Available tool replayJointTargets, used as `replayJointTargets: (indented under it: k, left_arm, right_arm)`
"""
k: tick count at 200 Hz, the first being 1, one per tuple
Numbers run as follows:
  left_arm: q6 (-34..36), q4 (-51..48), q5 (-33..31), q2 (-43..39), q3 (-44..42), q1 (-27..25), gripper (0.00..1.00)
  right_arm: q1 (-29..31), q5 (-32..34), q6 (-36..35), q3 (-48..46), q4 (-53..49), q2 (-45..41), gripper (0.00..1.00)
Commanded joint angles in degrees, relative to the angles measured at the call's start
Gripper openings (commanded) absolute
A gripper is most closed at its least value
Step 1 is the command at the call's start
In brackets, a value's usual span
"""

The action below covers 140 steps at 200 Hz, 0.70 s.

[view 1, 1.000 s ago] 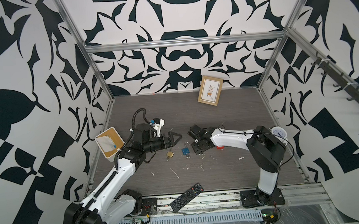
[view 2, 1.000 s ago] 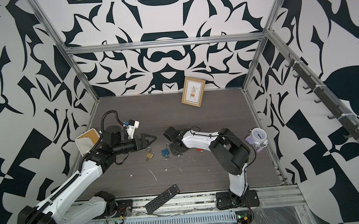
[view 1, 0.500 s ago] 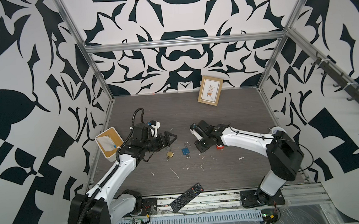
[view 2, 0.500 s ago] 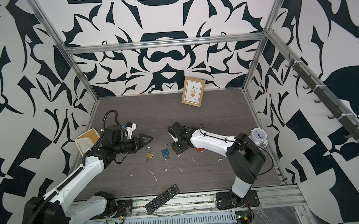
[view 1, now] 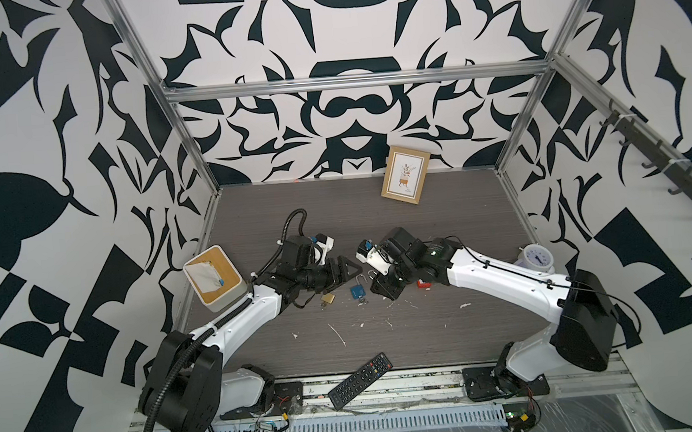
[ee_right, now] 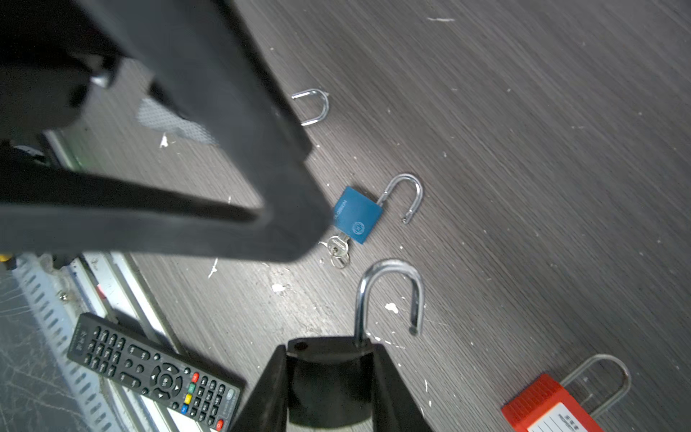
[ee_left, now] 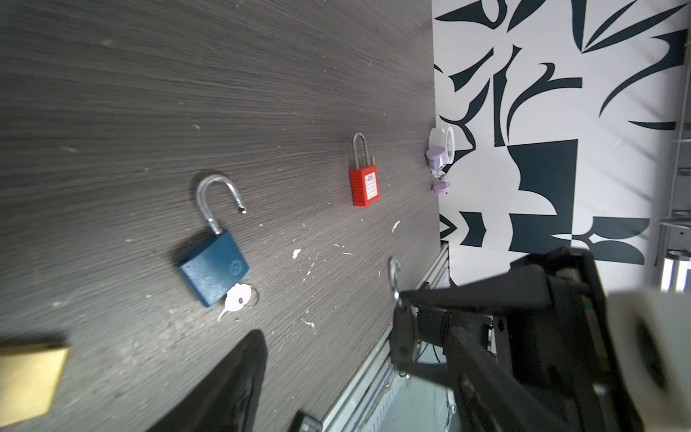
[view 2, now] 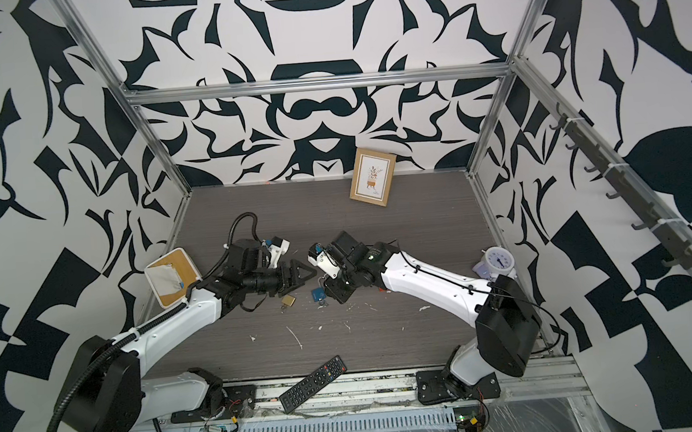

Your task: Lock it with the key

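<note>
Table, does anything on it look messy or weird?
Yes. Little white scraps are scattered over the table, like crumbs. The blue padlock lies with its shackle swung open and a key in it. The right gripper holds a dark padlock, open too. The remote lies askew over the front rail.

"Top views, from where?"

"From up high at the front. Looking down toward the back wall [view 1: 349, 112]. Far off, taking in the whole table [view 1: 440, 218]."

"And the left wrist view?"

"Close and low. Looking across the table to a side wall [ee_left: 561, 93]."

"Right wrist view?"

"Close too, looking down toward the front edge."

"Sharing anything?"

"Yes: blue lock [ee_left: 213, 269] in all. Red lock [ee_left: 364, 187] in both wrist views. Remote [ee_right: 149, 374] in right wrist and top views."
</note>
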Motion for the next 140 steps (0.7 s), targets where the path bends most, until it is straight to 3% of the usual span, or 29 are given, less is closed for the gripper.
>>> replayJointTargets:
  k: [1, 65, 140]
  left_arm:
    - [-2.0, 4.3, 1.0, 1.6, 2.1, -0.5, 0.75]
    - [-3.6, 7.0, 1.8, 6.9, 4.9, -5.5, 0.54]
    - [-4.2, 8.0, 2.0, 5.9, 4.0, -5.5, 0.35]
  right_arm:
    - [1.0, -1.3, -1.6, 2.5, -1.0, -2.3, 0.00]
    - [2.3, -0.3, -0.9, 2.4, 0.6, -3.0, 0.00]
    - [2.4, 3.7, 0.0, 2.8, 1.3, -2.6, 0.00]
